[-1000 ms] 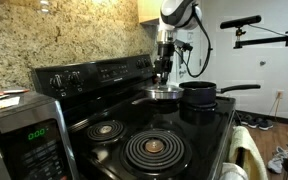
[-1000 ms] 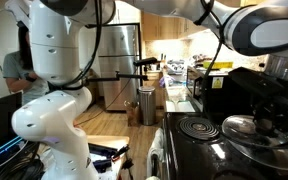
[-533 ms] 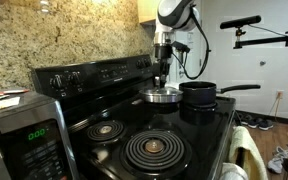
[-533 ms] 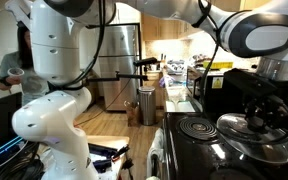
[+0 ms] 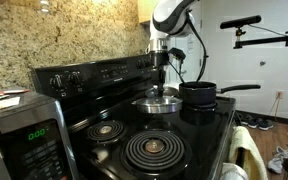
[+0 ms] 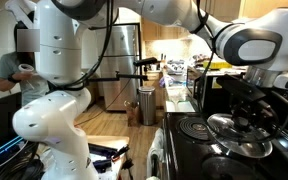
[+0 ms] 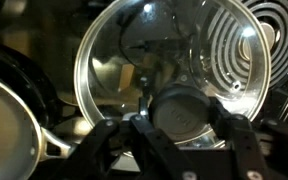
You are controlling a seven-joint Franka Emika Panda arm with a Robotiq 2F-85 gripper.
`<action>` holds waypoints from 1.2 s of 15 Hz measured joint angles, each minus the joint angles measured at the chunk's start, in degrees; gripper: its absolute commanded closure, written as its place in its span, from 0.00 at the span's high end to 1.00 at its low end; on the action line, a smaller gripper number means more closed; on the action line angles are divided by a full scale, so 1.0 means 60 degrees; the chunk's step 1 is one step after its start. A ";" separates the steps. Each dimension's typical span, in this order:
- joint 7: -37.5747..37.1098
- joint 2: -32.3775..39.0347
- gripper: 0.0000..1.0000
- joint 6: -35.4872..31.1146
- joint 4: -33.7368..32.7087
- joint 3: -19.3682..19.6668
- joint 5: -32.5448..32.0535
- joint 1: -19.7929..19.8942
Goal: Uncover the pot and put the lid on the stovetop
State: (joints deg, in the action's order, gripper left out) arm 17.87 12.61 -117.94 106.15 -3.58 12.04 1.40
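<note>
So the pincer is clamped on the little knob in the middle of the lid. In the wrist view the two fingers sit tight on either side of the knob, with no gap that I can make out. It's only as far open as the knob is wide, and it has hold of nothing else.

The lid is see-through glass with a thin shiny rim, and it hangs pretty much level under the pincer. It's off the pot. In an exterior view the lid is just beside the pot, on the side away from the pot's handle, and lower than the pot's rim. It's floating above the stovetop, not touching it.

The pot itself stands upright and uncovered on the stovetop, handle sticking straight out away from the lid.

In an exterior view the pincer comes down from above onto the lid. Through the glass in the wrist view you can see a coil burner. There's also a frying pan with a silvery rim at the edge of that view, though I can't tell where it lies from the pot.
</note>
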 measured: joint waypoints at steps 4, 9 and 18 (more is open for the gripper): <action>0.0679 0.0014 0.34 0.0331 0.0000 -0.0356 0.0011 -0.0186; 0.1286 -0.0058 0.34 0.0011 0.0153 -0.0681 0.0053 -0.0425; 0.0809 -0.0824 0.34 -0.2602 0.2145 -0.1310 0.0326 -0.1376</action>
State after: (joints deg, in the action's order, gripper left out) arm 22.72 7.67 -133.56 119.02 -11.44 13.99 -6.86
